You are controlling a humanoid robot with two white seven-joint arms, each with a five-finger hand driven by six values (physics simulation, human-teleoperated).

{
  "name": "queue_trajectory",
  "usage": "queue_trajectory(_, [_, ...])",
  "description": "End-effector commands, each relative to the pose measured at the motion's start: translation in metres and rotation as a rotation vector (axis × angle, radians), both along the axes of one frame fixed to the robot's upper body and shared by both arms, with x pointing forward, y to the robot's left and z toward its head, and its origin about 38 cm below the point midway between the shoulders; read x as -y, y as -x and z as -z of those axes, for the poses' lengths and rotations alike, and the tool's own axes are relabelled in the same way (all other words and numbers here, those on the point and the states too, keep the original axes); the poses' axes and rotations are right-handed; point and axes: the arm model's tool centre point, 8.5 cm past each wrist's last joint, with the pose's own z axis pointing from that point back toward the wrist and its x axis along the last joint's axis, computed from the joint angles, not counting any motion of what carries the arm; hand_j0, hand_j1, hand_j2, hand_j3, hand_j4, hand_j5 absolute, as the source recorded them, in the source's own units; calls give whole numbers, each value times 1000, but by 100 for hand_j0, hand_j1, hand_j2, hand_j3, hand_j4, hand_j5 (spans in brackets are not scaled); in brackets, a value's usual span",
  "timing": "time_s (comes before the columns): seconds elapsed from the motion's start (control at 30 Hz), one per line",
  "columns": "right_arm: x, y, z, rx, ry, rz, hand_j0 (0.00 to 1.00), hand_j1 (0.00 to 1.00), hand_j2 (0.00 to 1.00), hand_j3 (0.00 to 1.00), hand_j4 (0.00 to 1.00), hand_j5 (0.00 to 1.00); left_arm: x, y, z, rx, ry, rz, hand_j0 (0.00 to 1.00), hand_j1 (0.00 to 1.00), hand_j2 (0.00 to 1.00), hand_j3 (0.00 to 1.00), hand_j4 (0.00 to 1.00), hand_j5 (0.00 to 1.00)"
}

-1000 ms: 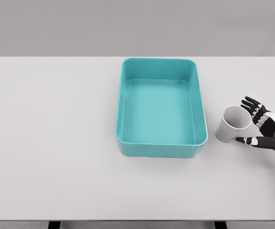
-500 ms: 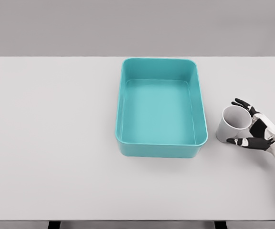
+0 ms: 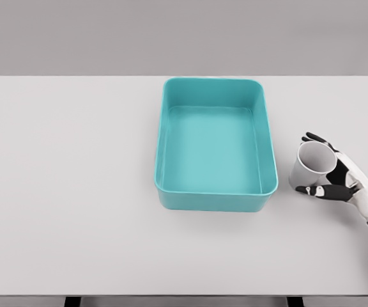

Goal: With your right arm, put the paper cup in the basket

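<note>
A: What does the paper cup (image 3: 312, 166) look like?

B: It is plain white with a pale grey tone, tapering toward its base. It stands on the counter (image 3: 75, 192) with its open mouth tipped toward the upper right, so the inside wall shows as a light oval. There is no print or lid on it.

A: And where is it exactly?

B: On the right part of the counter, just beside the right wall of the basket (image 3: 270, 147), apart from it by a narrow strip of bare surface. It sits level with the basket's nearer half.

A: What is the right hand (image 3: 337, 176) doing?

B: It comes in from the lower right edge. The dark fingers (image 3: 313, 137) wrap round the far side of the cup's rim, and the thumb (image 3: 315, 190) reaches along its near side. The hand is cupped around the cup, touching or nearly touching it; I cannot tell whether the grip is firm. The cup's base sits on the counter.

A: Anything else around?

B: Only the basket, a teal rectangular tub with rounded corners and a raised rim, standing in the middle of the white counter. Its right wall lies between the cup and the basket's floor. Behind the counter is a plain grey wall (image 3: 184, 35).
</note>
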Motion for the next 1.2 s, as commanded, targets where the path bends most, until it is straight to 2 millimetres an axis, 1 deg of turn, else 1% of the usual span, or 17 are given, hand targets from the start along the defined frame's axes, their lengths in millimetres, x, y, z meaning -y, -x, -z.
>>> queue_trajectory(0.0, [-2, 0, 1, 1, -6, -1, 100, 100, 100, 100, 100, 100, 0, 0, 0, 0, 0, 0, 100, 100, 100, 100, 100, 100])
queue_trajectory(0.03, [-2, 0, 0, 2, -4, -2, 99, 99, 99, 99, 99, 99, 0, 0, 0, 0, 0, 0, 100, 100, 100, 100, 100, 100])
queue_trajectory(0.1, [-4, 0, 2, -1, 12, -7, 89, 89, 89, 89, 89, 89, 0, 0, 0, 0, 0, 0, 100, 100, 100, 100, 100, 100])
queue_trajectory(0.13, [-6, 0, 3, -1, 12, -8, 78, 78, 78, 78, 78, 78, 0, 0, 0, 0, 0, -2, 100, 100, 100, 100, 100, 100])
queue_trajectory(0.17, [-6, 0, 3, 1, 13, -8, 70, 70, 70, 70, 70, 70, 0, 0, 0, 0, 0, -2, 100, 100, 100, 100, 100, 100])
queue_trajectory(0.27, [-7, -1, 2, 4, 12, -8, 60, 60, 60, 60, 60, 60, 0, 0, 0, 0, 0, 0, 100, 100, 100, 100, 100, 100])
queue_trajectory(0.3, [-7, -1, 1, 6, 13, -9, 60, 60, 60, 60, 60, 60, 0, 0, 0, 1, 0, 0, 100, 100, 100, 100, 100, 100])
queue_trajectory(0.33, [-7, -1, 1, 6, 12, -9, 55, 55, 55, 55, 55, 55, 0, 0, 0, 0, 0, -2, 100, 100, 100, 100, 100, 100])
queue_trajectory(0.53, [-4, -2, -2, 13, 6, 0, 55, 55, 55, 55, 55, 55, 0, 0, 0, 0, 0, 0, 100, 100, 100, 100, 100, 100])
queue_trajectory(0.63, [-3, -8, -9, 24, -2, 3, 55, 55, 55, 55, 55, 55, 0, 0, 0, 1, 0, 0, 100, 100, 100, 100, 100, 100])
queue_trajectory(0.73, [-3, -16, -17, 45, -3, 1, 55, 55, 55, 55, 55, 55, 0, 0, 0, 1, 0, 0, 100, 100, 100, 100, 100, 100])
queue_trajectory(0.93, [-12, -31, -44, 118, 1, -24, 55, 55, 55, 55, 55, 55, 0, 0, 0, 0, 0, 0, 100, 100, 100, 100, 100, 100])
queue_trajectory(1.13, [-15, -42, -58, 161, 10, -33, 55, 55, 55, 55, 55, 55, 0, 0, 0, 0, 0, 0, 100, 100, 100, 100, 100, 100])
queue_trajectory(1.17, [-19, -44, -67, 185, 15, -47, 55, 55, 55, 55, 55, 55, 0, 0, 0, 0, 0, 0, 100, 100, 100, 100, 100, 100])
